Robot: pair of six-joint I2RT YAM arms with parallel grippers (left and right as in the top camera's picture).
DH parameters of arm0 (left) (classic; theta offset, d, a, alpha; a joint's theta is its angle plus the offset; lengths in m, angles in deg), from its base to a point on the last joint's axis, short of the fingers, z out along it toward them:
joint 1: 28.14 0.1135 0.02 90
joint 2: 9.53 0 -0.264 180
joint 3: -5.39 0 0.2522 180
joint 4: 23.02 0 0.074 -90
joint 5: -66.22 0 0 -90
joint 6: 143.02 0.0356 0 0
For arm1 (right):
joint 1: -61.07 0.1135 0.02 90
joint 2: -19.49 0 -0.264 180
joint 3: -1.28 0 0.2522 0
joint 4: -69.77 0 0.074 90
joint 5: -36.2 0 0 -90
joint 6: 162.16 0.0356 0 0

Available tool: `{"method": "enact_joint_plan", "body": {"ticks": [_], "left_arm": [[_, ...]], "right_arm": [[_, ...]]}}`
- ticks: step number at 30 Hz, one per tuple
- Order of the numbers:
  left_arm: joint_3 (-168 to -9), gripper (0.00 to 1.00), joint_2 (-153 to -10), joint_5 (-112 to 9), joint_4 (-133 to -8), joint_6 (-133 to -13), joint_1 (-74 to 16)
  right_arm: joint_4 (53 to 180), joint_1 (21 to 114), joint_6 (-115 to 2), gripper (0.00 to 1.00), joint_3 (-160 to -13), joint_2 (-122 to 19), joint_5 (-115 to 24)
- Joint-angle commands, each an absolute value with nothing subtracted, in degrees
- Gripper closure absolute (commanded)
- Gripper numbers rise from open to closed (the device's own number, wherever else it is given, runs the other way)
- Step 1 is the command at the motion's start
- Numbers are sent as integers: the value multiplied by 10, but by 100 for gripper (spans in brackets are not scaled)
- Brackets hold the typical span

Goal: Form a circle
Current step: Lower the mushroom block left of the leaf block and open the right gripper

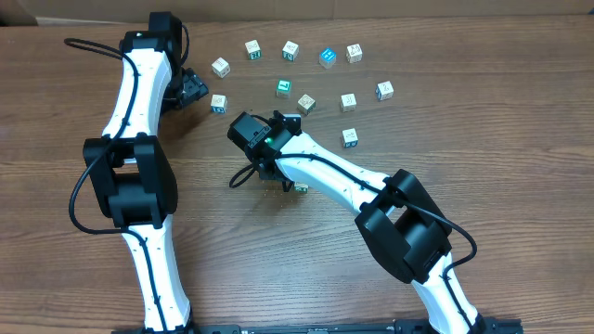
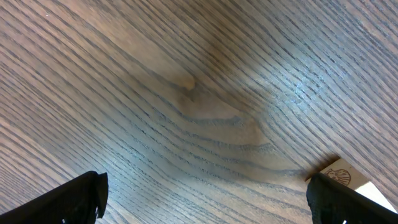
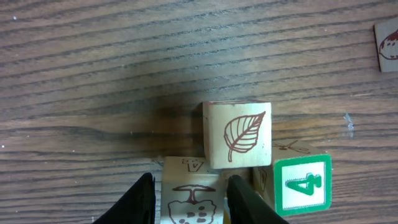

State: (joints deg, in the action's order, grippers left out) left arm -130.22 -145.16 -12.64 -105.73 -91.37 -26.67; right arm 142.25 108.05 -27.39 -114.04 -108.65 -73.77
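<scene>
Small printed cubes form a loose arc at the back of the table, from a white cube [image 1: 220, 66] past a teal-faced one [image 1: 327, 57] to another white cube [image 1: 384, 90], with more just inside, such as [image 1: 305, 103]. My right gripper [image 1: 283, 183] [image 3: 190, 181] points down at mid-table. Its fingers flank a cube with a tree drawing [image 3: 191, 199], and a thin gap shows on the left side. A leaf cube [image 3: 237, 134] overlaps that cube and a green 4 cube [image 3: 303, 185]. My left gripper [image 1: 197, 88] [image 2: 205, 205] is open, with a cube [image 2: 345, 175] beside its right finger.
One cube [image 1: 350, 137] sits apart, right of the right arm's wrist. Another cube [image 3: 388, 43] shows at the edge of the right wrist view. The left arm [image 1: 139, 176] runs along the table's left side. A wall borders the table's far edge.
</scene>
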Motion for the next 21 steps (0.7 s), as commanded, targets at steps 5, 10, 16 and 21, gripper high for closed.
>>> {"method": "enact_joint_plan", "body": {"ticks": [5, 10, 16, 21], "left_arm": [[-1300, 0, -1431, -129, -1057, -903, -273], [-1300, 0, -1431, -129, -1057, -903, -273], [-1300, 0, -1431, -129, -1057, -903, -273], [-1300, 0, -1431, -129, -1057, -903, -273]], "right_arm": [[1416, 1078, -276, 70, -1137, -1090, -730], [1412, 1078, -276, 70, -1137, -1090, -730], [1412, 1078, -277, 70, -1137, -1090, -730], [1412, 1078, -277, 70, -1137, -1090, -730]]}}
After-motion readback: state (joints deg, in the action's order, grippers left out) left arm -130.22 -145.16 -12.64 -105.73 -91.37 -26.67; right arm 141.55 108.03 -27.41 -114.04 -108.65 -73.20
